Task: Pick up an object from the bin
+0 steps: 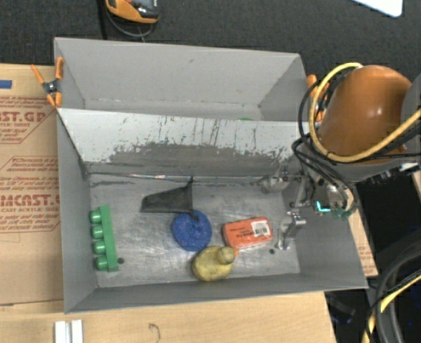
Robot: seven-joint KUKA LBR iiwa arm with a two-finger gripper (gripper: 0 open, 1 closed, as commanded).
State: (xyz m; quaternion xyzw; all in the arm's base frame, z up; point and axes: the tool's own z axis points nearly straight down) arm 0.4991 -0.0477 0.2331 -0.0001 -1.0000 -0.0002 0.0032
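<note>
1. Grey metal bin (174, 77) takes up most of what we see, with a scuffed floor and walls that slope down to it.
2. Next in size is the orange cover (364, 109) on the arm, a rounded dome above the bin's right wall.
3. Below that cover the hand (289, 231) reaches down to the right end of the bin floor. We cannot tell whether it stands apart or together.
4. A dark wedge-shaped piece (169, 201) lies near the middle of the floor, toward the back wall.
5. A green studded block (103, 239), with four studs in a row, lies along the left wall, well apart from the hand.
6. An orange packet (247, 233) with a white label lies flat just left of the hand and is the thing nearest to it. We cannot tell whether the two touch.
7. A blue round thing (191, 231) lies just left of the orange packet, below the wedge.
8. A yellow rubber duck (211, 263) sits by the front wall, close under the packet's lower left corner and just below the blue round thing.
</note>
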